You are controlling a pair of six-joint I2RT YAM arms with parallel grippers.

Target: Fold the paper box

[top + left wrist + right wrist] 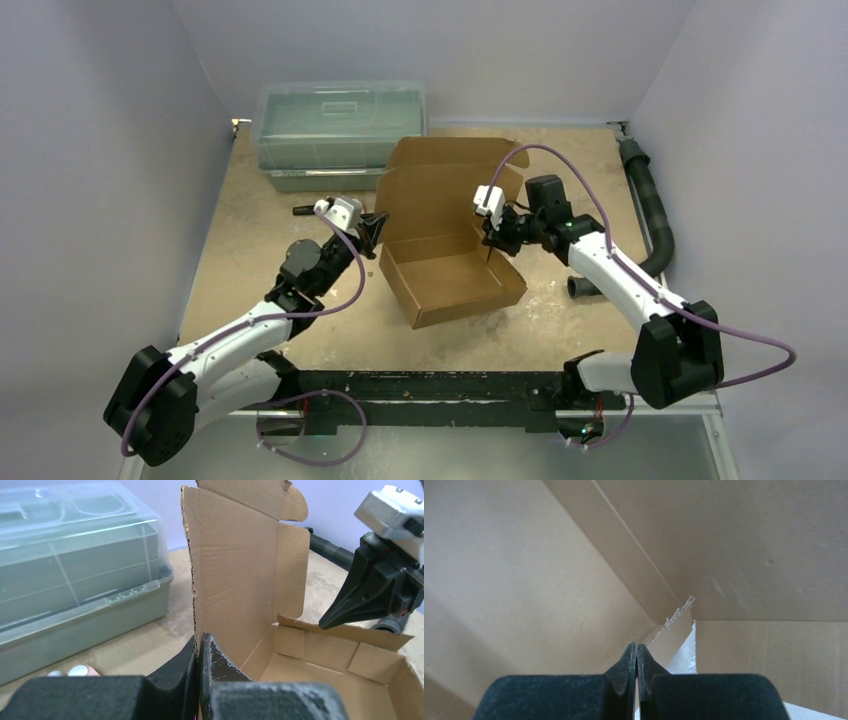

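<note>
The paper box (455, 285) is plain brown cardboard and sits mid-table as a shallow tray, with its lid panel (440, 190) standing upright behind. My left gripper (374, 232) is shut on the left edge of the upright panel; the left wrist view shows the corrugated edge (196, 605) pinched between its fingers (220, 665). My right gripper (491, 238) is shut, with its tips at the top of the tray's right wall (345, 635). In the right wrist view its closed tips (636, 650) point into the box interior (524, 580), and nothing shows between them.
A clear greenish plastic lidded bin (340, 130) stands at the back left, close behind the box. A black ribbed hose (652, 215) runs down the right side, with a black tube end (582, 288) by the box. A small dark object (303, 210) lies left of the left gripper.
</note>
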